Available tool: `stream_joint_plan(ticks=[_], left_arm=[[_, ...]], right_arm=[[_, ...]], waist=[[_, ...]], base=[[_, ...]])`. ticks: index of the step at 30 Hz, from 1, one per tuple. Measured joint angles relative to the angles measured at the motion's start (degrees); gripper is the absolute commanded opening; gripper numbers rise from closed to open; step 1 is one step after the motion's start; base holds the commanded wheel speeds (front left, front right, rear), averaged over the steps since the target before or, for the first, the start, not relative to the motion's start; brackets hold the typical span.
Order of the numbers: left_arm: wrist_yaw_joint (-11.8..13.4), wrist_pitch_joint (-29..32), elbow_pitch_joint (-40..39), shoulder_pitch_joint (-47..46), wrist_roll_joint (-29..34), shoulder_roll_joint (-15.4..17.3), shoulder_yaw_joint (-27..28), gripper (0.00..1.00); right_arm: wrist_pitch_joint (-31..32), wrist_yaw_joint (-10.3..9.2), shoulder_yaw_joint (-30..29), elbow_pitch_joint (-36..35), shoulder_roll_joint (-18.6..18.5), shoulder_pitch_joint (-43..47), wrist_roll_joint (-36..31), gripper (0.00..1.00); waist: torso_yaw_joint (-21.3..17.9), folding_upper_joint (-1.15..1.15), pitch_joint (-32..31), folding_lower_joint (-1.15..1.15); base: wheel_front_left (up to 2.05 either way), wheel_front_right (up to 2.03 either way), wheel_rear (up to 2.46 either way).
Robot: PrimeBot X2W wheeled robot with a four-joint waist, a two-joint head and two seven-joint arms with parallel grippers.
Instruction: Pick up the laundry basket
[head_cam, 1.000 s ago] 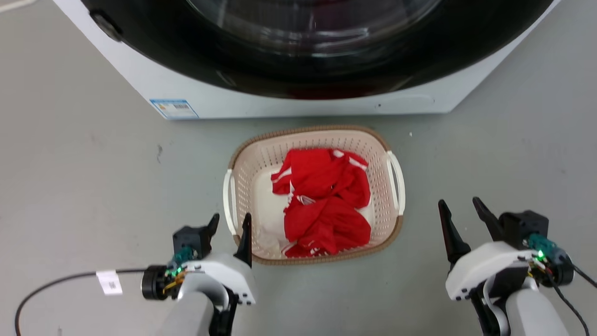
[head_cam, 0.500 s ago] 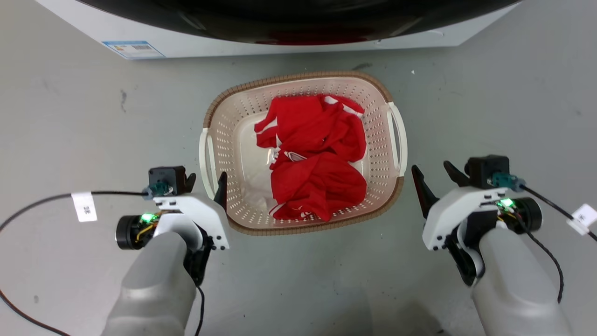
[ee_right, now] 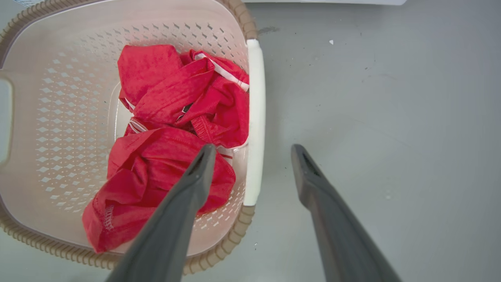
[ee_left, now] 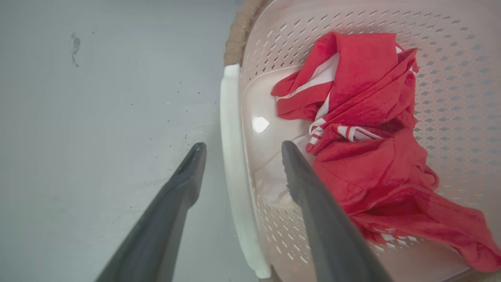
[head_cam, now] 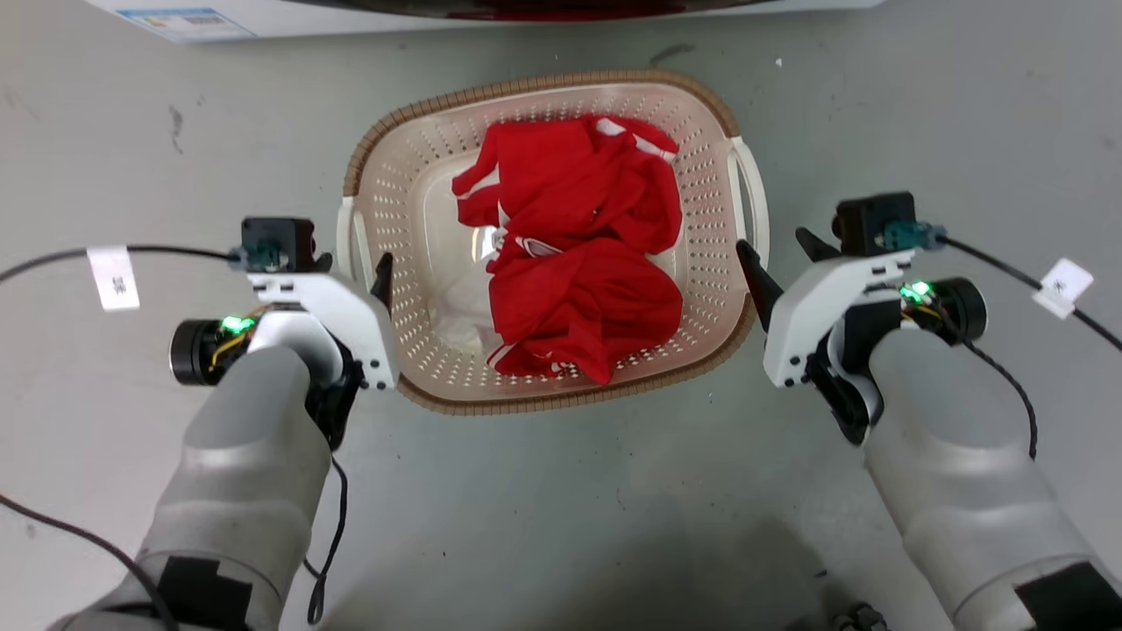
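Note:
The laundry basket stands on the grey floor, cream with perforated walls and a brown rim, holding crumpled red clothes. My left gripper is open and straddles the basket's left white handle, one finger outside over the floor, the other over the inside wall. My right gripper is open too, and straddles the right white handle the same way. In the wrist views the left gripper and right gripper hover above the handles without touching them.
The white base of a washing machine runs along the top edge, just behind the basket. Black cables with white tags trail from both wrists over the floor. Bare grey floor lies to either side.
The head view has tilted down, so the basket sits higher in it. Both grippers have advanced alongside the basket, and each now straddles a handle, still open.

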Motion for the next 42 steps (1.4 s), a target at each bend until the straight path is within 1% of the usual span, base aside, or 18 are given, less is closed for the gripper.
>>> stream_joint_plan(ticks=[7, 14, 15, 16, 17, 24, 32, 39, 42], left_arm=[[-0.25, 1.86, 2.01, -3.75, -0.94, 0.85, 0.00, 1.00], [-0.24, 3.44, 3.10, -5.32, -1.53, 1.10, -0.19, 1.00], [-0.25, 3.92, 3.21, -5.52, -1.72, 1.09, -0.23, 1.00], [-0.25, 4.26, 3.31, -5.69, -1.91, 1.03, -0.20, 0.33], [-0.25, 4.33, 3.41, -5.85, -1.97, 1.00, -0.19, 0.00], [-0.48, 5.12, 3.79, -6.19, -2.87, 0.30, -0.96, 0.00], [-0.59, 6.09, 4.08, -6.15, -3.87, -0.04, -1.67, 0.00], [-0.75, 8.45, 4.30, -4.74, -5.46, -0.57, -2.85, 0.00], [-0.74, 10.11, 4.36, -3.48, -6.87, -0.81, -3.46, 0.00]], right_arm=[[1.02, 0.00, 4.89, 4.49, 0.00, -5.41, 5.13, 1.00], [1.43, 0.00, 8.98, 7.11, 0.01, -8.30, 9.07, 1.00], [1.33, 0.00, 9.54, 7.14, 0.00, -8.47, 9.83, 0.45], [1.02, 0.00, 9.99, 7.32, 0.00, -8.71, 10.28, 0.32], [0.96, 0.00, 10.43, 7.60, 0.02, -9.04, 10.66, 0.00], [0.56, -0.02, 13.08, 9.24, -0.07, -9.70, 13.77, 0.00], [1.51, -0.05, 15.80, 9.84, -0.10, -9.42, 17.05, 0.00], [5.03, -0.13, 18.38, 10.94, -0.38, -8.08, 20.78, 0.00], [7.66, -0.13, 19.42, 11.51, -0.47, -7.04, 22.05, 0.00]], waist=[[-0.29, 0.00, 2.75, 0.00], [-0.48, 0.00, 4.18, 0.00], [-0.49, 0.00, 4.31, 0.00], [-0.49, 0.00, 4.42, 0.00], [-0.50, 0.00, 4.52, 0.00], [-0.39, 0.00, 4.31, 0.00], [-0.33, 0.00, 3.26, 0.00], [-0.28, 0.00, -0.39, 0.00], [-0.27, 0.00, -2.75, -0.01]], base=[[0.00, 0.00, 0.00], [0.00, 0.00, 0.00], [0.00, 0.00, 0.00], [0.00, 0.00, 0.00], [0.00, 0.00, 0.00], [0.00, 0.00, 0.00], [0.00, 0.00, 0.00], [0.00, 0.00, 0.00], [0.00, 0.00, 0.00]])
